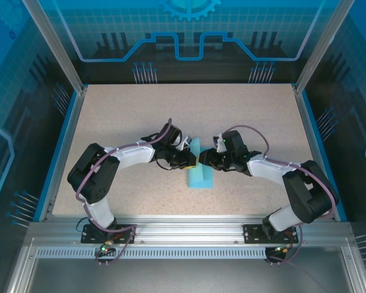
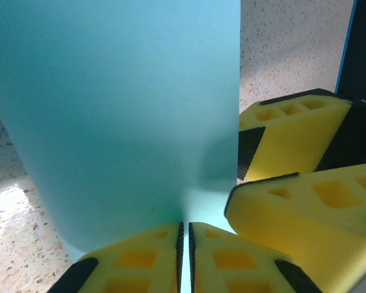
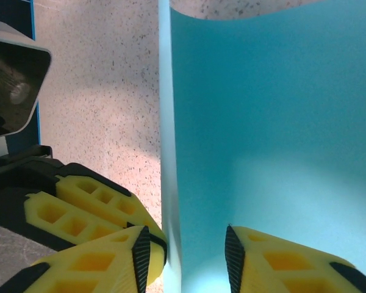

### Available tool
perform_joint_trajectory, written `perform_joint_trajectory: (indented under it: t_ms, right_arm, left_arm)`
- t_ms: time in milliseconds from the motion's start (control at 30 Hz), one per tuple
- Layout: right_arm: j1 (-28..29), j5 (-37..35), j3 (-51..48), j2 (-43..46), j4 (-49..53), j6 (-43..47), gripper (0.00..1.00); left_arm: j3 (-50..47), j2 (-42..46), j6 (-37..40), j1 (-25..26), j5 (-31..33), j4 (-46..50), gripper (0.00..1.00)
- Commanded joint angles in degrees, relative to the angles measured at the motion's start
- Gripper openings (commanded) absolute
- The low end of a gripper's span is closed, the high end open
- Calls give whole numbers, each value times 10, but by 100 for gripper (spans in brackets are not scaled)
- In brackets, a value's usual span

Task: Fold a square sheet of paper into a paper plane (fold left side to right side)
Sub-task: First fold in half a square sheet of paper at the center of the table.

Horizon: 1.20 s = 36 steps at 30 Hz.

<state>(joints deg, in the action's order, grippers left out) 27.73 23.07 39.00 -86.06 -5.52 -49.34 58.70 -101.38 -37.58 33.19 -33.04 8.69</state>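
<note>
Fingers of your left hand (image 2: 184, 229) are pressing almost together, pushing against the outer face of the cyan paper (image 2: 128, 110). Your right hand (image 3: 188, 241) is standing with its fingers apart, straddling the paper's folded edge. Beyond them, the paper is lying as a narrow folded strip mid-tabletop (image 1: 140, 110), between both hands.

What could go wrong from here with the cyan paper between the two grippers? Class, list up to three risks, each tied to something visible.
1. The left gripper pushes on the cyan paper at one spot while the sheet bows; a crooked crease could set.
2. The right gripper stands open astride the paper's edge; closing and pulling might tear it.
3. The yellow fingers of both arms crowd together and could bump.
</note>
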Motion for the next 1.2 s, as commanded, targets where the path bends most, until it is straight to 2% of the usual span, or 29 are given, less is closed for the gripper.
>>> perform_joint_trajectory:
  t_ms: [0, 167, 333, 467, 567, 767, 1167]
  right_arm:
    - [5, 7, 15, -7, 6, 2, 35]
    - [5, -4, 17, -3, 25, 10, 16]
    - [3, -30, 21, 4, 70, 32, 3]
    - [2, -57, 26, 2, 102, 41, 2]
    - [3, -73, 34, -7, 126, 48, 3]
    - [6, -90, 50, -28, 158, 58, 4]
    - [11, -117, 65, -51, 194, 61, 5]
  left_arm:
    - [14, -3, 0, 6, 2, 11, 13]
    - [14, 1, 4, 7, 5, 15, 13]
    - [14, 30, 17, 6, 33, 40, 19]
    - [17, 43, 29, 6, 72, 80, 40]
    - [21, 35, 32, 6, 92, 100, 51]
    - [39, -5, 19, 9, 99, 108, 58]
    - [100, -80, 7, 33, 135, 152, 59]
